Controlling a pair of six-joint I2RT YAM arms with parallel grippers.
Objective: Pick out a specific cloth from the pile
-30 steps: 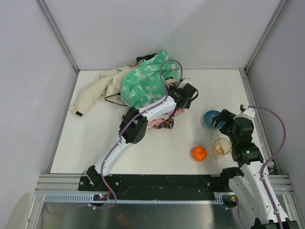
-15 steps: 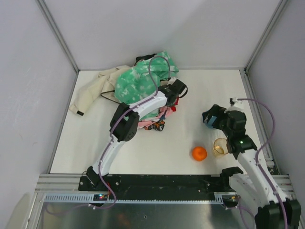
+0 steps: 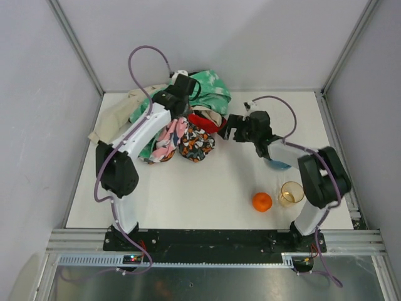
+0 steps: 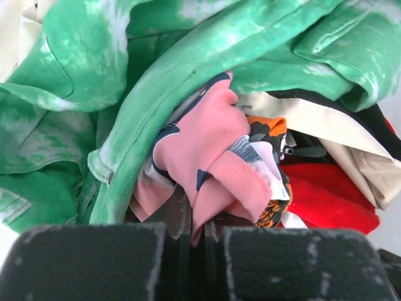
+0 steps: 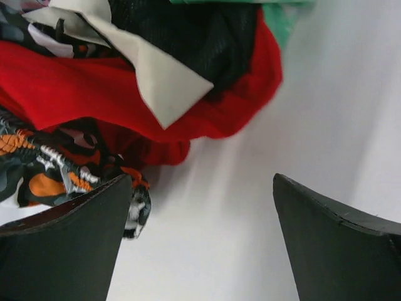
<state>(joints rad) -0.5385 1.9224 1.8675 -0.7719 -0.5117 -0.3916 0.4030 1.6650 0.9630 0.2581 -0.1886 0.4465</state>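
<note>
The cloth (image 3: 204, 120) sits at the right edge of the pile (image 3: 213, 94), half buried.
You'll find it on the counter (image 3: 207, 182) under a beige strip (image 5: 164, 78) and some black fabric, just beside the black piece with orange print (image 3: 195, 143). Your right jaws stand wide, just right of the cloth's edge, holding nothing. Your left jaws are pinched shut on a pink patterned cloth (image 4: 213, 157) beneath the green mottled cloth (image 4: 125, 75).

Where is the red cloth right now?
Top view: the red cloth lies at the pile's right edge, between the green cloth and the black-and-orange cloth, just left of the open right claw.
</note>
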